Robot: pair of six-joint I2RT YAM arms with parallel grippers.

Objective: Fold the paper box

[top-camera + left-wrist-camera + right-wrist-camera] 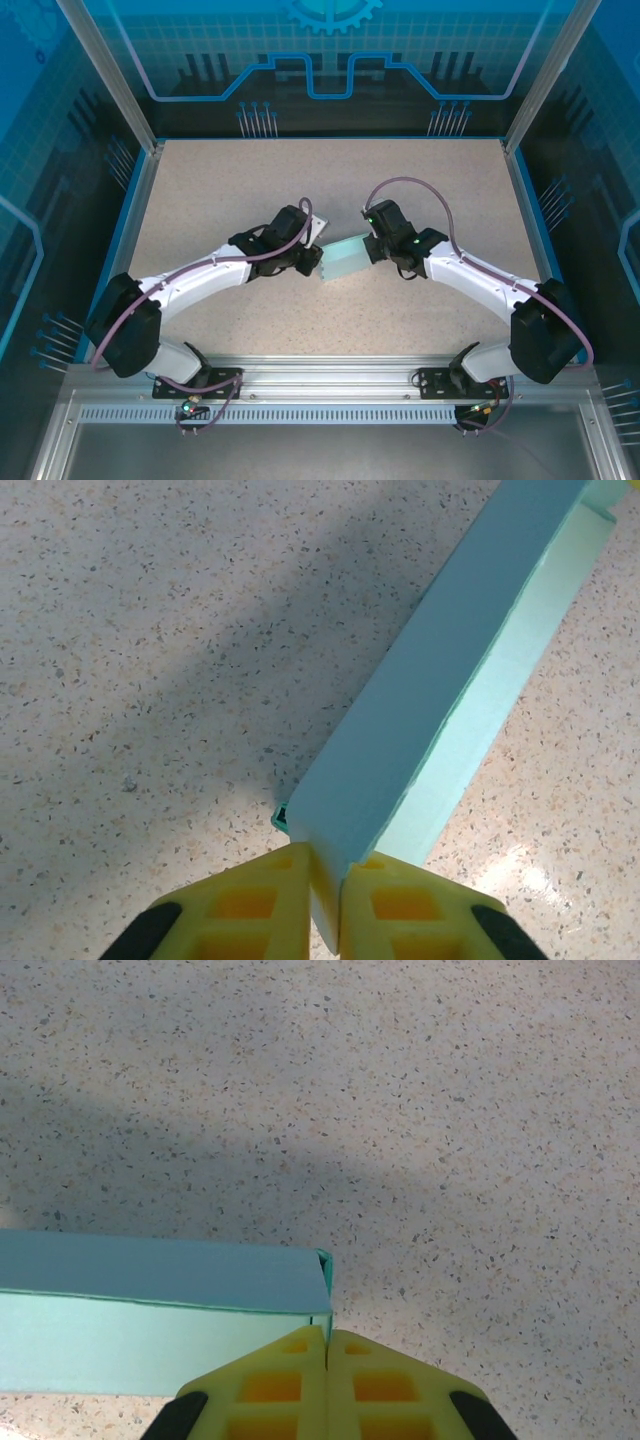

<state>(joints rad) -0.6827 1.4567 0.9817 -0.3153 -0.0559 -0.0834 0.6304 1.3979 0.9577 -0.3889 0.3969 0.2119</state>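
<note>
Left side first: the left fingers are still closing on a thin edge of the paper box. The card is not yet pinched flat between them at the near end of one long wall. That end is about to be gripped, it is judged, so that the long body cannot swing.

At the middle of the desk the box is found, spanning the gap between the two sets of fingers. It is a long pale-blue trough with its side walls already stood up. It is lifted clear of the desk, though how far cannot be told.

On the right, the right fingers are closed tight on the thin card at the box's other end corner. With the right end clamped and the left about to be, the shape is probably being braced so an end can be squared up and tucked.
</note>
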